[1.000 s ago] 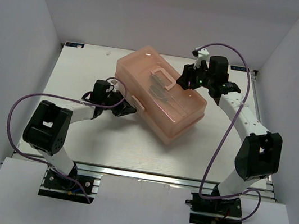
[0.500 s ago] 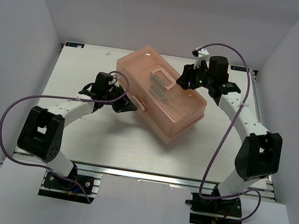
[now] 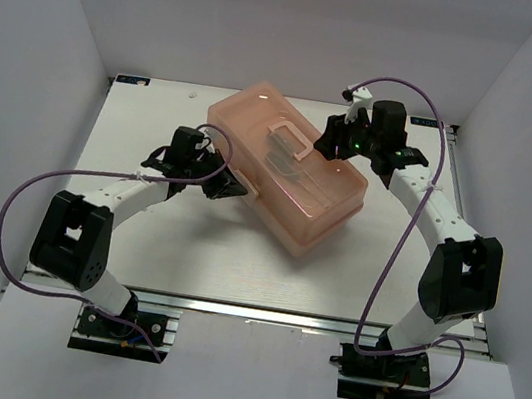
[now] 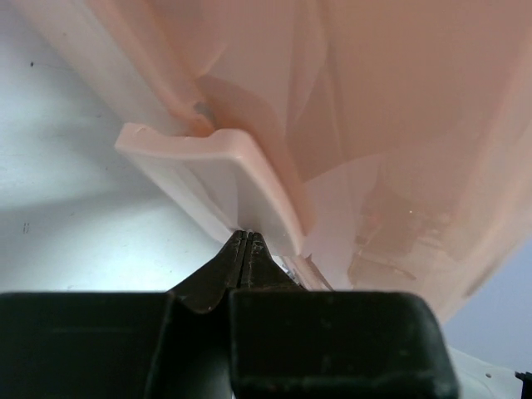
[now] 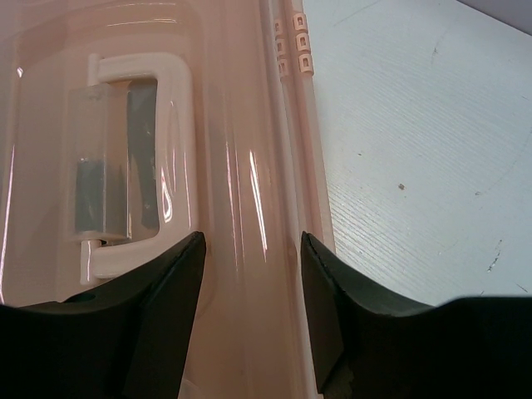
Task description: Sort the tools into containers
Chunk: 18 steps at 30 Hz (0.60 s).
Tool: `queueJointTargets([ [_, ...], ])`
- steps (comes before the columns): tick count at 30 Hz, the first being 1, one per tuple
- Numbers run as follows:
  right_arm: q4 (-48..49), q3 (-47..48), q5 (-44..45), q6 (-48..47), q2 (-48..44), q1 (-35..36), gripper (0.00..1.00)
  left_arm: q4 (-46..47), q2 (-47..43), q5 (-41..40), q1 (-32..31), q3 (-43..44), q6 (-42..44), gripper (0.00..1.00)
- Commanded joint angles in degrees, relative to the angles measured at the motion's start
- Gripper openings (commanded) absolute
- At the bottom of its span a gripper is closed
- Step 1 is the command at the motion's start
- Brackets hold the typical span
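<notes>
Toolbox (image 3: 285, 177) closed; left claw (image 4: 246, 236) pressed together at its latch (image 4: 208, 162); right claw (image 5: 252, 243) spread, apparently above it.

Toolbox (image 3: 290, 178) sitting diagonally mid-table (image 3: 237, 256), bit toward far side, lid down. Carry handle (image 3: 288, 140) lying flat on top of lid, tools (image 5: 141, 150) sitting inside right under it. Left gripper (image 4: 246, 237) touching latch (image 4: 208, 162) on toolbox's left side wall. Right gripper (image 5: 249, 241) hanging over lid's far right edge, one finger sitting either side of rim.
</notes>
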Motion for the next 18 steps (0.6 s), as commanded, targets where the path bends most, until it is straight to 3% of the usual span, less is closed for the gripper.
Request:
queueJointTargets([
  [1,-3.29,-1.03,0.96,-0.81,-0.78,0.27,0.55,0.51,0.27,-1.06,-0.35,1.57,0.46,0.08],
  [13,-4.26,-1.82,0.78,-1.08,-0.78,0.27,0.55,2.35,4.67,-3.78,-1.75,3.68,-1.47,0.11],
  [18,-4.88,-2.52,0.08,-1.16,-0.69,0.27,0.55,3.32,3.35,-5.54,-1.93,5.0,-2.44,0.21],
])
